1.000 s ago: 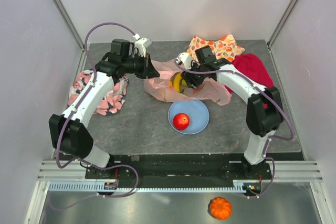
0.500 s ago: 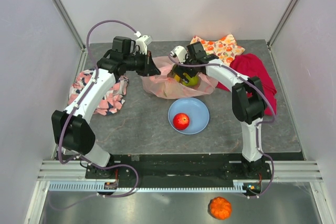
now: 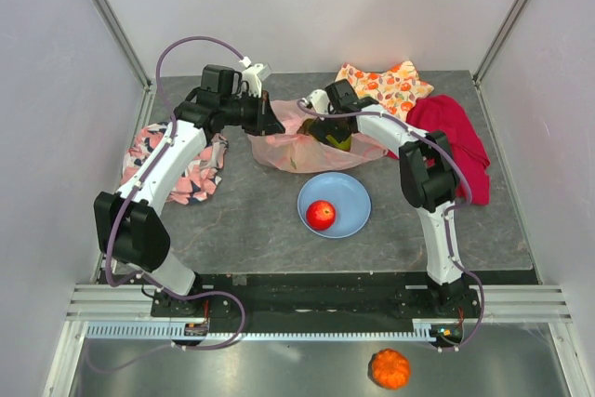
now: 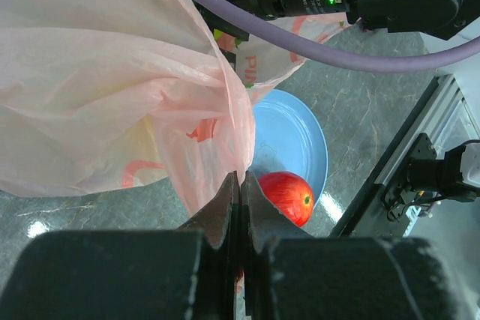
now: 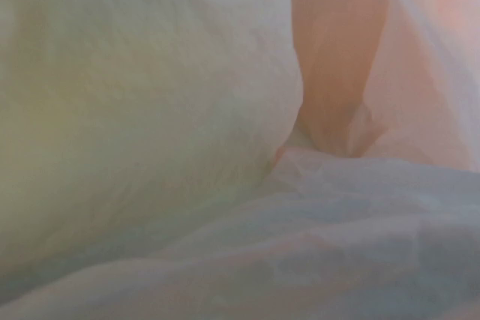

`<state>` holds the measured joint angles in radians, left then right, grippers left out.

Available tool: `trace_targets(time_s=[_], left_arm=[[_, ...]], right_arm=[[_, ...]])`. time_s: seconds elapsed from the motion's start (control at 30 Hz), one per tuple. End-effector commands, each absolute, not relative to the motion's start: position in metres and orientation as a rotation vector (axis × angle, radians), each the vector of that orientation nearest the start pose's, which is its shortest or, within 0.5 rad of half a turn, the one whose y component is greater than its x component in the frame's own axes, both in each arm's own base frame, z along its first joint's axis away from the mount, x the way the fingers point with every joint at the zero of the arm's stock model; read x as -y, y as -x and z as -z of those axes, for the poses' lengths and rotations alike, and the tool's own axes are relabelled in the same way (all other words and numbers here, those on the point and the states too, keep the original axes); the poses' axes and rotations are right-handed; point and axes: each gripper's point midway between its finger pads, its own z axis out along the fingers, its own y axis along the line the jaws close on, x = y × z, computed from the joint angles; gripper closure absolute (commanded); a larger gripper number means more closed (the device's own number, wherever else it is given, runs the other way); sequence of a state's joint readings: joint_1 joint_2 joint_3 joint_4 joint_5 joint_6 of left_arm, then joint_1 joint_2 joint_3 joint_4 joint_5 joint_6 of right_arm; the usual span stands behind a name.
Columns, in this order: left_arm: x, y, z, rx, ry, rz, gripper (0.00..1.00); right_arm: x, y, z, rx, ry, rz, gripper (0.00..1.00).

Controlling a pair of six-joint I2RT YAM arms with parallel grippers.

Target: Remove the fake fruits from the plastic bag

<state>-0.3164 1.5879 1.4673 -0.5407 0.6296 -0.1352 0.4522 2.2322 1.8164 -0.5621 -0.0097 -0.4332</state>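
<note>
**Plastic bag** (image 3: 296, 148): lies crumpled on the tabletop (image 3: 232, 230) toward the far edge, about mid-width.

**Left jaws:** together, clamped on a fold of the bag's film at its left side. The left wrist view shows the film pinched flat between the two fingers (image 4: 219, 215).

**Right jaws:** pushed into the bag from its right side at the tip of the right arm (image 3: 409, 151). Film and the wrist housing cover them in the top view, so it cannot be told whether they are apart or together. The right wrist view is filled with blurred pink film and a pale yellow-green rounded surface (image 5: 135, 95). No fingers show there, and the surface cannot be identified.

**Fruit in the bag:** a yellow-green fruit (image 3: 339, 143) shows at the right arm's tip, partly hidden. Its kind is not readable.

**Fruit outside the bag:**
- A red apple (image 3: 321, 215) sits on the blue plate (image 3: 355, 194), left of the plate's centre, at mid-tabletop on the near side of the bag. In the left wrist view the fingers cut off its lower edge.
- An orange ribbed fruit (image 3: 389, 369) lies off the tabletop, on the metal surface beyond the near edge.

**Cloths:**
- A fruit-print orange cloth (image 3: 386, 84) lies at the far edge.
- A red cloth (image 3: 454, 132) lies toward the right edge, partly under the right arm.
- A pink-and-black patterned cloth (image 3: 181, 174) lies at the left edge, partly under the left arm (image 3: 172, 160)
</note>
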Motion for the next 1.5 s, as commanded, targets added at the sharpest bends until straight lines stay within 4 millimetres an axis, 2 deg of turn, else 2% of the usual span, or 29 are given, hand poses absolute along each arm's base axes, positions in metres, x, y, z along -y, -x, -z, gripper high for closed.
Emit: trace_targets(time_s=[0.0,0.13,0.17,0.2,0.27,0.3,0.4,0.43,0.47,0.5,0.53,0.6,0.63,0.67,0.7,0.73,0.8,0.83,0.87,0.9,0.93,0.97,1.0,1.07,1.13,1.23,1.27,1.3,1.47], left_arm=[[0.235,-0.369,-0.264,-2.110,-0.578,0.936,0.98],[0.237,-0.368,-0.264,-2.107,-0.577,0.953,0.98],[0.238,-0.368,-0.265,-2.107,-0.574,0.957,0.98],[0.237,-0.368,-0.264,-2.110,-0.571,0.957,0.98],[0.237,-0.368,-0.262,-2.111,-0.577,0.956,0.98],[0.236,-0.369,-0.259,-2.117,-0.579,0.947,0.98],[0.233,-0.373,-0.251,-2.133,-0.583,0.908,0.99],[0.232,-0.375,-0.250,-2.142,-0.578,0.896,0.98],[0.231,-0.377,-0.249,-2.150,-0.579,0.883,0.98],[0.231,-0.377,-0.253,-2.141,-0.594,0.881,0.98],[0.232,-0.379,-0.251,-2.142,-0.605,0.878,0.98],[0.232,-0.382,-0.251,-2.138,-0.623,0.867,0.98],[0.233,-0.384,-0.251,-2.142,-0.615,0.871,0.98],[0.233,-0.386,-0.252,-2.144,-0.603,0.871,0.98],[0.234,-0.387,-0.256,-2.136,-0.594,0.877,0.98],[0.236,-0.387,-0.259,-2.129,-0.583,0.893,0.98],[0.237,-0.384,-0.267,-2.107,-0.591,0.907,0.98],[0.237,-0.384,-0.268,-2.106,-0.585,0.909,0.99],[0.236,-0.384,-0.271,-2.100,-0.583,0.905,0.98],[0.237,-0.383,-0.272,-2.098,-0.582,0.907,0.99],[0.237,-0.382,-0.273,-2.100,-0.578,0.912,0.98],[0.238,-0.382,-0.276,-2.093,-0.581,0.918,0.98],[0.238,-0.381,-0.277,-2.091,-0.578,0.922,0.98],[0.236,-0.382,-0.282,-2.086,-0.553,0.913,0.99],[0.237,-0.381,-0.286,-2.076,-0.554,0.918,0.98],[0.235,-0.377,-0.289,-2.064,-0.569,0.907,0.98],[0.233,-0.377,-0.288,-2.069,-0.566,0.898,0.98],[0.232,-0.376,-0.290,-2.065,-0.570,0.891,0.98],[0.226,-0.370,-0.283,-2.069,-0.615,0.843,0.98]], right_arm=[[-0.207,-0.477,-0.071,-2.362,1.051,0.016,0.02],[-0.204,-0.463,-0.067,-2.413,1.066,-0.002,0.03],[-0.203,-0.461,-0.068,-2.412,1.070,-0.001,0.07],[-0.201,-0.458,-0.064,-2.421,1.078,0.002,0.18],[-0.201,-0.460,-0.066,-2.407,1.068,0.007,0.29],[-0.202,-0.461,-0.070,-2.398,1.066,0.001,0.38],[-0.210,-0.459,-0.099,-2.316,1.063,-0.056,0.49],[-0.211,-0.461,-0.128,-2.250,1.035,-0.066,0.49],[-0.213,-0.457,-0.144,-2.223,1.028,-0.089,0.50],[-0.219,-0.451,-0.158,-2.192,1.031,-0.144,0.50],[-0.220,-0.443,-0.193,-2.119,1.016,-0.169,0.51],[-0.226,-0.426,-0.219,-2.045,1.042,-0.250,0.51],[-0.224,-0.414,-0.247,-1.980,1.036,-0.265,0.51],[-0.224,-0.407,-0.258,-1.956,1.032,-0.280,0.51],[-0.222,-0.395,-0.260,-1.957,1.037,-0.308,0.51],[-0.223,-0.378,-0.281,-1.902,1.049,-0.354,0.51],[-0.221,-0.348,-0.272,-1.912,1.113,-0.416,0.50],[-0.220,-0.330,-0.283,-1.861,1.153,-0.441,0.49],[-0.217,-0.315,-0.266,-1.896,1.185,-0.466,0.48],[-0.216,-0.295,-0.262,-1.910,1.226,-0.493,0.48],[-0.216,-0.282,-0.255,-1.908,1.276,-0.517,0.48],[-0.214,-0.269,-0.237,-1.948,1.313,-0.538,0.48],[-0.215,-0.257,-0.233,-1.941,1.345,-0.546,0.48],[-0.215,-0.250,-0.215,-1.967,1.365,-0.555,0.48],[-0.216,-0.250,-0.199,-1.994,1.400,-0.566,0.48],[-0.219,-0.264,-0.172,-2.037,1.436,-0.530,0.49],[-0.219,-0.278,-0.167,-2.037,1.415,-0.476,0.49],[-0.220,-0.285,-0.152,-2.070,1.420,-0.463,0.49],[-0.239,-0.307,-0.132,-2.002,1.518,-0.490,0.47]])
